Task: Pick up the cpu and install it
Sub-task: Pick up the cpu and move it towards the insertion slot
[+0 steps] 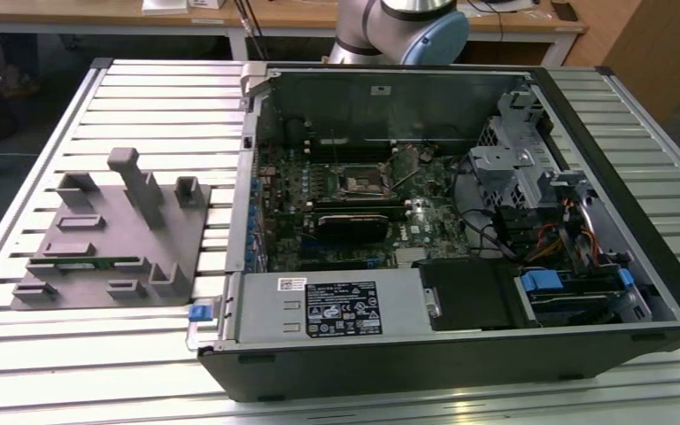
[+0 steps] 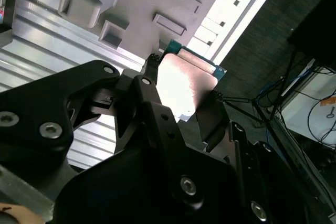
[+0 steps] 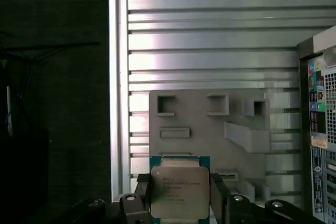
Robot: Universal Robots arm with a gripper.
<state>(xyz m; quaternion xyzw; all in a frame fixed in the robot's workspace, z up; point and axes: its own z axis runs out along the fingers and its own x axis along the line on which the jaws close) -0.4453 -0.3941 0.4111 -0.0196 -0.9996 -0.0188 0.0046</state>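
Gripping: pincer (image 3: 179, 199) is clamped on the cpu (image 3: 179, 192), one finger on each of two opposite edges.
Exterior view, tray: grey holder tray (image 1: 110, 239) lies on the slatted table (image 1: 33, 354), just beside the open computer case (image 1: 459, 221), on the exterior view's left.
Exterior view, socket: black socket frame (image 1: 364, 181) sits on the motherboard inside the case, well apart from the tray, with the case wall between them.
Exterior view, arm: arm base (image 1: 405, 27) stands beyond the case, far from the tray.
Second wrist view, cpu: chip (image 2: 184, 85) sits between the black fingers (image 2: 149, 87), seen against the tray's outer edge and the table rim. It looks lifted off the tray, but I can't judge the gap.
First wrist view, cpu: seen against the tray's edge, with the case wall off to one side of the tray.
Step in hand (my read): carrying the chip, already out of its tray pocket.
Doing it well: keep it level and the squeeze steady, and grip the edges only. Nothing should touch the underside. Any yaw slip in the grip would spoil alignment with the socket.
Facing: metal lid faces up at the wrist camera and looks flat to the table. A green board rim shows on the side away from the pincer body.
Long axis: none really, it's square. Its edges run roughly parallel to the tray's edges.
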